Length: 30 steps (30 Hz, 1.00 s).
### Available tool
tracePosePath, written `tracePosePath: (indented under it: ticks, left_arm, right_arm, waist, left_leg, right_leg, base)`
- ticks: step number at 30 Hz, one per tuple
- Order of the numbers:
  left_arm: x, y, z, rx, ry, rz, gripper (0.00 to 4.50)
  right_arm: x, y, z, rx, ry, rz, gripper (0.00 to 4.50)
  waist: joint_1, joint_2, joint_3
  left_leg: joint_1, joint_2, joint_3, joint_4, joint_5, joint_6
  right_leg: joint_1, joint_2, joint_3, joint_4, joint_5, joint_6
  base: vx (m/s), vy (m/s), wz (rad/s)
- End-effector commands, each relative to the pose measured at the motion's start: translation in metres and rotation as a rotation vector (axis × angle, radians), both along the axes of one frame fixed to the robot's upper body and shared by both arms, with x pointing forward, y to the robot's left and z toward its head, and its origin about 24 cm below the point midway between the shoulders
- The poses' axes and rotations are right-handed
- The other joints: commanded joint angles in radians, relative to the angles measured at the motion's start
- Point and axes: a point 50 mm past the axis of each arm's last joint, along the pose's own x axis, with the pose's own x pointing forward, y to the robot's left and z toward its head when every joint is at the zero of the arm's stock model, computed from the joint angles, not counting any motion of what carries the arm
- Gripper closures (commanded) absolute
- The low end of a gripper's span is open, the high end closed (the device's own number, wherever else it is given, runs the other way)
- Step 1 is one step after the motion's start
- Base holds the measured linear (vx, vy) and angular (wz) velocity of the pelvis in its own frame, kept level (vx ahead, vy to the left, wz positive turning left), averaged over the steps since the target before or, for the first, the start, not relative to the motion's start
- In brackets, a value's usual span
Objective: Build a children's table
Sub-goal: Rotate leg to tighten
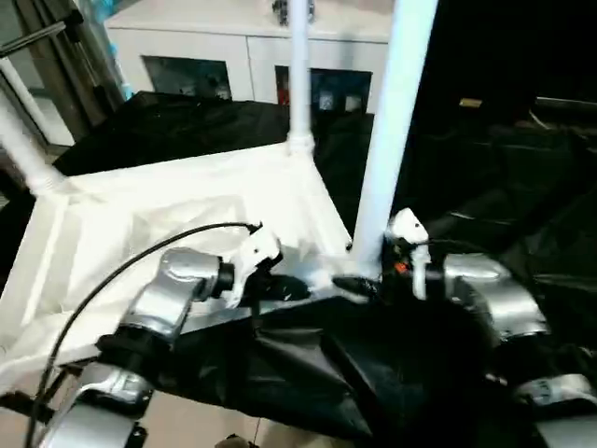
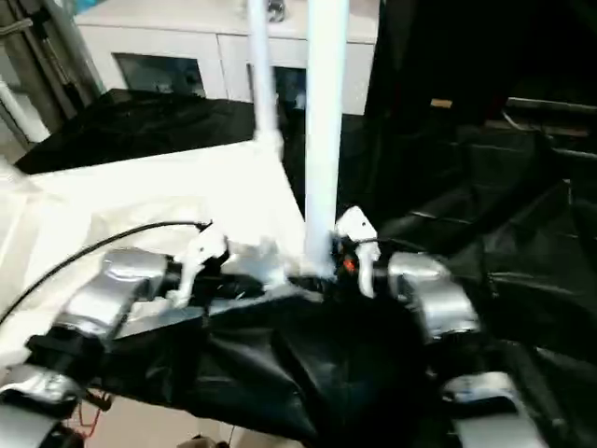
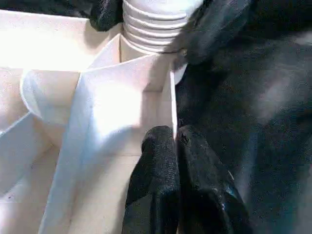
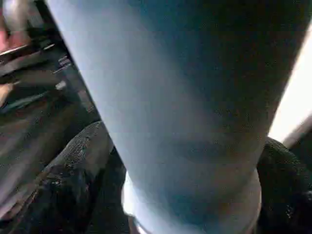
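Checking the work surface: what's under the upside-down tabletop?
Black sheeting lies under the tabletop and spreads past its edges. Whatever supports the sheeting is covered.

Tabletop (image 1: 187,201) white, plain, w/ ribs underneath. Legs (image 1: 392,121) white, look pale blue in shade. Cloth (image 1: 485,168) black, shiny. Cabinet (image 1: 233,37) white w/ dark glass. Forearms (image 1: 163,303) silver; fingers (image 3: 161,185) black.
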Motion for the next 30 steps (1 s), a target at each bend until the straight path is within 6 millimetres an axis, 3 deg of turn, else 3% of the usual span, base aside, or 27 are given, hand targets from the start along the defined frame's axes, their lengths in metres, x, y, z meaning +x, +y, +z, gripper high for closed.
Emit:
tracePosePath:
  ticks: [1, 6, 14, 18, 19, 20, 21, 22, 24, 27, 30]
  left_arm:
    - [-0.005, -0.021, 0.017, -0.066, -0.042, -0.160, 4.50]
    - [-0.007, -0.016, 0.018, -0.058, -0.018, -0.194, 4.50]
    - [-0.008, -0.018, 0.018, -0.080, -0.018, -0.180, 4.50]
    - [0.004, -0.023, 0.015, -0.056, -0.083, -0.039, 4.50]
    - [0.014, -0.026, 0.013, -0.035, -0.110, 0.063, 4.50]
    - [0.019, -0.029, 0.013, -0.036, -0.124, 0.123, 4.50]
    - [0.019, -0.029, 0.013, -0.036, -0.124, 0.123, 4.50]
    - [0.022, -0.030, 0.014, -0.039, -0.131, 0.157, 4.50]
    - [0.036, -0.041, 0.015, -0.037, -0.177, 0.329, 4.50]
    - [0.041, -0.048, 0.014, -0.036, -0.184, 0.407, 4.50]
    - [0.041, -0.064, 0.014, -0.077, -0.174, 0.436, 4.50]
  right_arm:
    - [-0.010, 0.014, -0.007, -0.017, 0.055, 0.120, 0.46]
    - [-0.014, 0.013, -0.008, -0.037, 0.072, 0.155, 0.88]
    - [-0.022, 0.026, -0.012, -0.007, 0.096, 0.178, 1.54]
    - [-0.011, 0.031, -0.019, -0.012, 0.058, 0.010, 1.62]
    - [0.000, 0.032, -0.027, -0.053, 0.026, -0.152, 1.63]
    - [0.006, 0.033, -0.032, -0.074, 0.019, -0.261, 1.65]
    - [0.006, 0.033, -0.032, -0.074, 0.019, -0.261, 1.70]
    - [0.009, 0.033, -0.034, -0.086, 0.018, -0.322, 1.70]
    - [0.018, 0.033, -0.042, -0.102, 0.039, -0.529, 1.75]
    - [0.020, 0.037, -0.046, -0.080, 0.074, -0.623, 1.76]
    - [0.020, 0.055, -0.048, -0.058, 0.058, -0.650, 1.76]
  waist:
    - [-0.001, -0.008, -0.064]
    - [0.000, -0.008, -0.060]
    - [0.001, -0.012, -0.065]
    - [-0.004, -0.011, -0.062]
    - [-0.007, -0.011, -0.060]
    - [-0.013, -0.010, -0.058]
    - [-0.015, -0.010, -0.057]
    - [-0.016, -0.014, -0.057]
    - [-0.022, -0.012, -0.053]
    - [-0.023, -0.012, -0.056]
    - [-0.028, -0.012, -0.060]
  left_leg:
    - [0.023, 0.016, 0.010, -0.061, -0.221, 0.078]
    - [0.024, 0.018, 0.007, -0.068, -0.261, 0.040]
    - [0.019, 0.016, 0.006, -0.064, -0.205, 0.050]
    - [0.020, 0.013, 0.007, -0.066, -0.232, 0.036]
    - [0.019, 0.013, 0.005, -0.067, -0.235, 0.026]
    - [0.022, 0.011, 0.004, -0.071, -0.259, 0.005]
    - [0.024, 0.009, 0.003, -0.071, -0.275, -0.005]
    - [0.027, 0.008, 0.001, -0.073, -0.298, -0.011]
    - [0.026, 0.006, 0.000, -0.074, -0.322, -0.018]
    - [0.027, 0.004, -0.001, -0.074, -0.316, -0.023]
    - [0.018, 0.002, 0.002, -0.070, -0.275, 0.000]
  right_leg:
    - [0.046, -0.031, 0.021, -0.057, -0.120, -0.281]
    - [0.043, -0.033, 0.024, -0.063, -0.210, -0.256]
    - [0.047, -0.033, 0.023, -0.056, -0.150, -0.255]
    - [0.042, -0.035, 0.023, -0.063, -0.199, -0.249]
    - [0.041, -0.036, 0.024, -0.064, -0.216, -0.243]
    - [0.038, -0.037, 0.024, -0.070, -0.267, -0.229]
    - [0.037, -0.036, 0.023, -0.072, -0.299, -0.221]
    - [0.040, -0.037, 0.022, -0.077, -0.350, -0.198]
    - [0.036, -0.037, 0.025, -0.084, -0.394, -0.175]
    - [0.037, -0.034, 0.024, -0.085, -0.381, -0.167]
    - [0.040, -0.032, 0.024, -0.081, -0.292, -0.181]
  base:
    - [0.000, 0.000, 0.00]
    - [0.000, 0.000, 0.00]
    - [0.000, 0.000, 0.00]
    - [0.000, 0.000, 0.00]
    - [0.000, 0.000, 0.00]
    - [0.000, 0.000, 0.00]
    - [0.000, 0.000, 0.00]
    - [0.000, 0.000, 0.00]
    - [0.000, 0.000, 0.00]
    - [0.000, 0.000, 0.00]
    - [0.000, 0.000, 0.00]
